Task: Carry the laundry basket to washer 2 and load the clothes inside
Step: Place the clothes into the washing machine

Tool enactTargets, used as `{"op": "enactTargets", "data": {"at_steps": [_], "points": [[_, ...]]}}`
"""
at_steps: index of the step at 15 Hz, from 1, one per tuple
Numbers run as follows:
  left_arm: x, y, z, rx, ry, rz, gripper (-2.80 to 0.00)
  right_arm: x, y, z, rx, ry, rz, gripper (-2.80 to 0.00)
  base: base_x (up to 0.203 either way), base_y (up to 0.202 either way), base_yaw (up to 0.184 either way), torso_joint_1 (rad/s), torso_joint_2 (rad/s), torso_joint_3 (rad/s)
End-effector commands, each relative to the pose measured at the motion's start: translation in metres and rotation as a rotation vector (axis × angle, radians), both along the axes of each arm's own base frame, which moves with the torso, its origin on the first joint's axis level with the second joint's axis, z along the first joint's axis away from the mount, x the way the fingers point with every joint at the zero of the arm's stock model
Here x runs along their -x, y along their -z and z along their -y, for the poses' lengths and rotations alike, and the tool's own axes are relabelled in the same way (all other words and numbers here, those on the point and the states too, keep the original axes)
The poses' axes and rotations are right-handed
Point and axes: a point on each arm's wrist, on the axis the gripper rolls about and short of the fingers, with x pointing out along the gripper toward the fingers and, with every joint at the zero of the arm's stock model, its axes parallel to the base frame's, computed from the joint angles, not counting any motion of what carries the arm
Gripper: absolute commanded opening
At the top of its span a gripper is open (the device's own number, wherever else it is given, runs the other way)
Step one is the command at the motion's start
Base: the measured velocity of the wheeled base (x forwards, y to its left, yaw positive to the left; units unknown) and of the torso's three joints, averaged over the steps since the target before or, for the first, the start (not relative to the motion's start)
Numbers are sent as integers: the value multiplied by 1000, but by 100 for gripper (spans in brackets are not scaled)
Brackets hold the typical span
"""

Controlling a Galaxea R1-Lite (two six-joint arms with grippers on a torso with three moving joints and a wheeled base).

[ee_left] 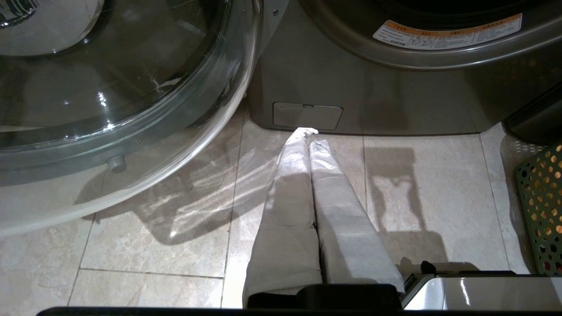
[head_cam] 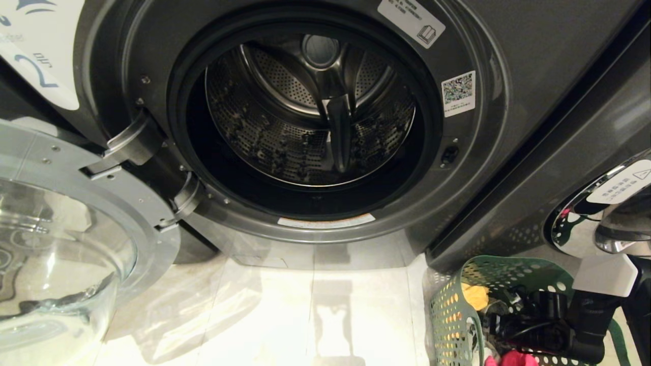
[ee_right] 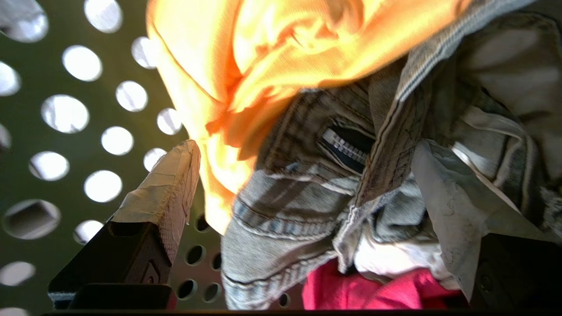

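Note:
Washer 2 (head_cam: pixel 478 168) fills the head view, its blue "2" label (head_cam: pixel 38 71) at the upper left. Its glass door (head_cam: pixel 76 244) hangs open to the left and the steel drum (head_cam: pixel 310 112) holds nothing. The green laundry basket (head_cam: pixel 452 310) stands on the floor at the lower right. My right gripper (head_cam: pixel 501 325) reaches down inside it. Its fingers (ee_right: pixel 169 184) stand wide open around the clothes: a grey denim garment (ee_right: pixel 281 206) lies between them, a yellow one (ee_right: pixel 272 48) beyond and a pink-red one (ee_right: pixel 351 289) beneath. My left gripper (ee_left: pixel 308 135) is shut and empty, low over the floor.
A second dark washer (head_cam: pixel 600 213) with a chrome-rimmed door stands right behind the basket. The open glass door (ee_left: pixel 123 96) juts out over the floor on the left. Pale floor tiles (head_cam: pixel 305 305) stretch between the door and the basket (ee_left: pixel 544 206).

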Motion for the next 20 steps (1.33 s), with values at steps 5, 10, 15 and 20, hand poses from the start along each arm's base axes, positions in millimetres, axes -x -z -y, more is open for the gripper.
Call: {"op": "enactTargets", "data": {"at_steps": [5, 10, 15, 20], "points": [[0, 0, 0, 0, 0, 1, -280, -12, 7, -8, -15, -29, 24, 0, 0, 0, 0, 0, 0, 0], [0, 0, 0, 0, 1, 0, -280, -25, 12, -17, -28, -42, 34, 0, 0, 0, 0, 0, 0, 0], [0, 0, 0, 2, 0, 1, -280, -33, 31, -27, 25, -22, 20, 0, 0, 0, 0, 0, 0, 0], [0, 0, 0, 0, 0, 0, -280, -34, 38, -29, 80, 2, 13, 0, 0, 0, 0, 0, 0, 0]]}}
